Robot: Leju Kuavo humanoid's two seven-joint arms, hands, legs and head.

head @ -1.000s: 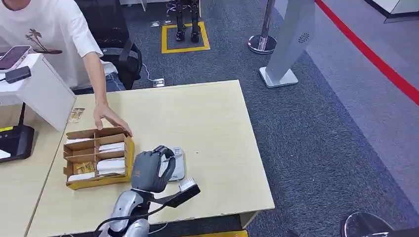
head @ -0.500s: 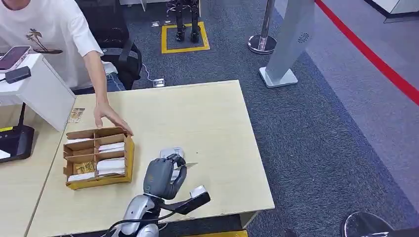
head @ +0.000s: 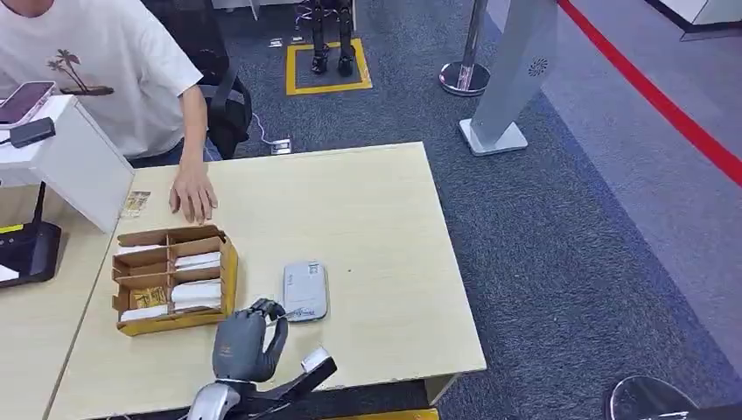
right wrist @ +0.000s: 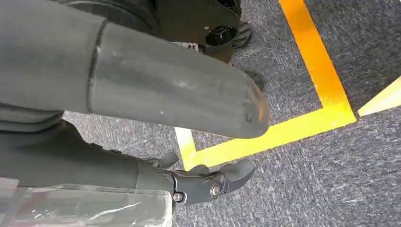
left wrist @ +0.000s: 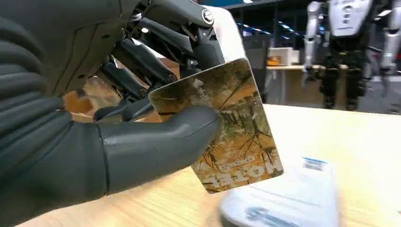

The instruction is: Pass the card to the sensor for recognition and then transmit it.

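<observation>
Card (left wrist: 231, 127) was pinched by one edge in the left robot hand (head: 243, 343), sensor (head: 305, 290) just ahead; thin, stiff, probably slippery, best gripped firmly.

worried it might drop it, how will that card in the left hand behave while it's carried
The card looks thin, flat and probably stiff: it stays straight though the left hand pinches only one corner. It is likely very light. Its glossy printed face suggests it could slip, with most of it hanging free above the grey sensor.
</observation>
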